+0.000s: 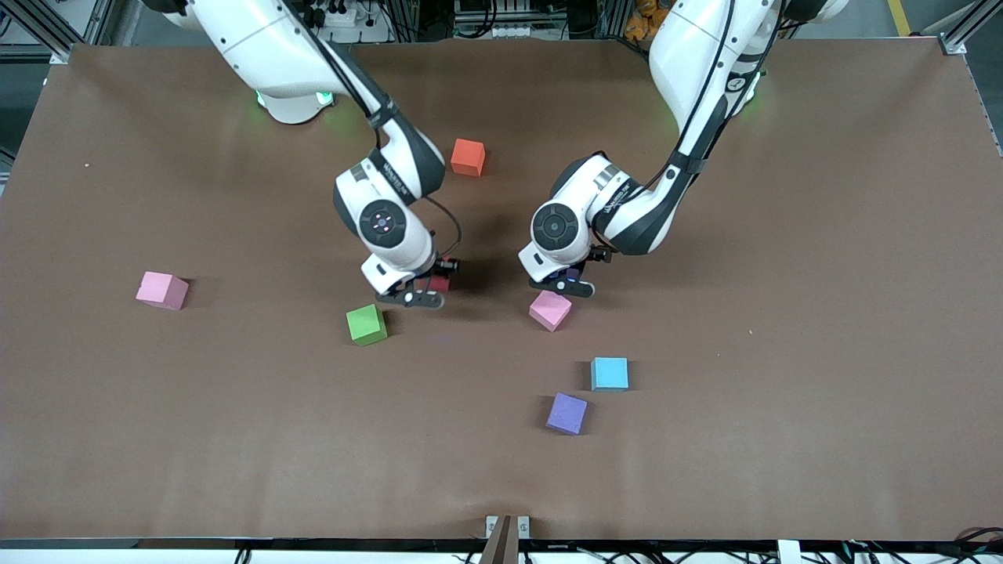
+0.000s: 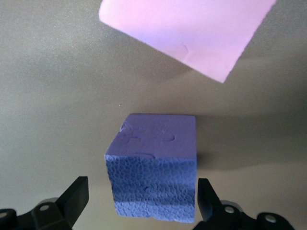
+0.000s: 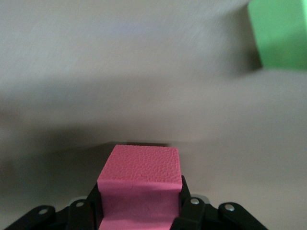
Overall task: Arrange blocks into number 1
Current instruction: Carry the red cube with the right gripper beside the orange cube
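My right gripper (image 1: 423,296) is closing on a red block (image 1: 440,283), low over the table beside the green block (image 1: 367,324). In the right wrist view the red block (image 3: 141,184) is between both fingers, and the green block (image 3: 280,33) lies ahead of it. My left gripper (image 1: 568,286) is open and straddles a purple block (image 2: 153,165) that rests on the table, with a gap at each finger. A pink block (image 1: 550,310) (image 2: 187,33) lies just past it, nearer the front camera. The orange block (image 1: 468,157) lies between the two arms, toward the bases.
A second pink block (image 1: 162,290) sits toward the right arm's end of the table. A light blue block (image 1: 610,374) and another purple block (image 1: 566,413) lie nearer the front camera than my left gripper. The brown table (image 1: 823,313) is bare toward the left arm's end.
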Robot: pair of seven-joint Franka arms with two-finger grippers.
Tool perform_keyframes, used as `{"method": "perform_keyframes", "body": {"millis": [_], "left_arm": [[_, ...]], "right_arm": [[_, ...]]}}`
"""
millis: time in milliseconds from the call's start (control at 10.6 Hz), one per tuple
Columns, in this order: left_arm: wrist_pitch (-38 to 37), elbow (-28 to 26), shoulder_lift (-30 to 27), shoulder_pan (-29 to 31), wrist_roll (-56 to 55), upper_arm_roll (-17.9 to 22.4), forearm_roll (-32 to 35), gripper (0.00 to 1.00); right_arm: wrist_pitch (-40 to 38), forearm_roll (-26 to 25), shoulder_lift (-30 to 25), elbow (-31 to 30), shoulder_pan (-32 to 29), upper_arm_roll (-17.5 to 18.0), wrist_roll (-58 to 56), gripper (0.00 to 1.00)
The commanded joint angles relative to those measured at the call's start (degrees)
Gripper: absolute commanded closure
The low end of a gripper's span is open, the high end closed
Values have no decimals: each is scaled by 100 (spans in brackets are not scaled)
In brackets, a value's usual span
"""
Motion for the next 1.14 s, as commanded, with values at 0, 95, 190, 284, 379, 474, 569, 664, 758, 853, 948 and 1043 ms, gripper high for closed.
{"method": "perform_keyframes", "body": {"millis": [0,95,190,284,379,474,569,664,758,853,948,1043], "left_arm": [[37,-5,2,21,8,-15,110,0],[29,-5,2,21,8,-15,110,0],[28,-5,2,21,8,-15,110,0],[28,-5,2,21,8,-15,110,0],[28,-5,2,21,8,-15,110,0],[28,-5,2,21,8,-15,110,0],[28,-14,2,21,8,-15,110,0],[28,-14,11,21,8,-15,110,0],[28,-5,2,21,8,-15,110,0],[28,-5,2,29,8,-15,110,49],[28,12,2,38,8,-6,110,96],[28,21,2,47,16,3,118,100]], "right_arm": [[-272,44,-540,-469,148,248,284,100],[-115,44,-654,-758,183,372,284,100],[60,44,-838,-1109,166,573,389,100],[158,44,-892,-1330,174,688,477,100],[315,44,-884,-1463,174,811,617,100],[482,44,-858,-1551,209,873,670,100],[527,44,-840,-1595,279,987,697,100],[545,44,-840,-1683,306,1040,758,100],[580,44,-848,-1727,306,1102,759,100],[659,44,-840,-1762,306,1128,759,100],[799,44,-848,-1867,306,1207,767,100],[948,44,-849,-1981,306,1225,767,100]]}}
